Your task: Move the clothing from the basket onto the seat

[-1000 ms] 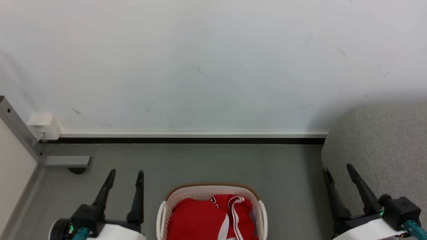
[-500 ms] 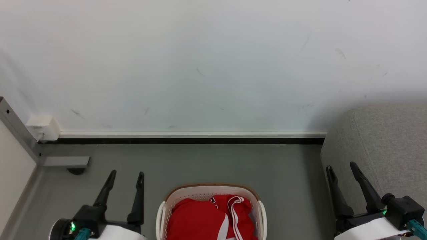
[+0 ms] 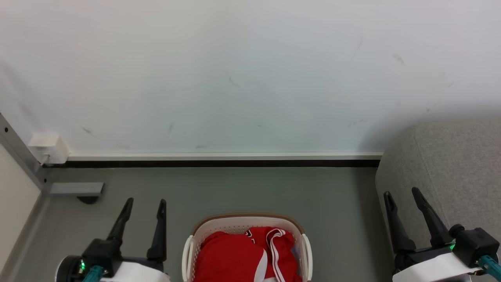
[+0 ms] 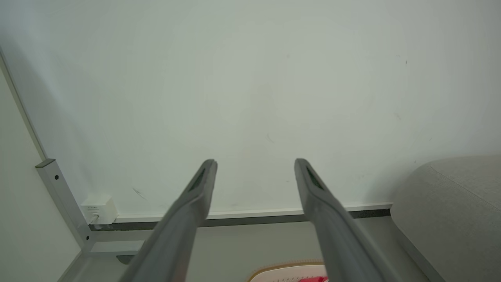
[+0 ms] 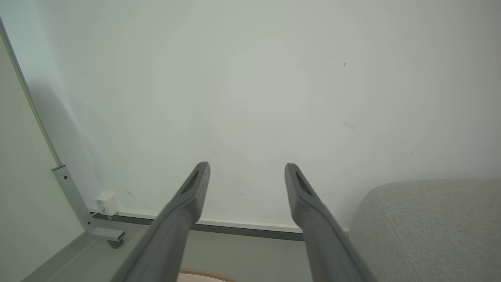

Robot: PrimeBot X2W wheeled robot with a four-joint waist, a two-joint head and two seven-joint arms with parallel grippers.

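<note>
Clothing [image 3: 231, 258]: bright red thin fabric, crumpled heap inside basket, bottom centre of head view; white stripes and trim down right half.
Basket [image 3: 235, 225]: white, perforated wall, brown rim, white side handles; upright on floor, cut by bottom edge.
Seat [image 3: 454, 164]: light grey upholstery, rounded corner, stitched seam; right edge of frame, apart from basket.

Scuffed white wall [image 3: 250, 78]; grey floor [image 3: 250, 188] (dark skirting [image 3: 219, 163] between)
</note>
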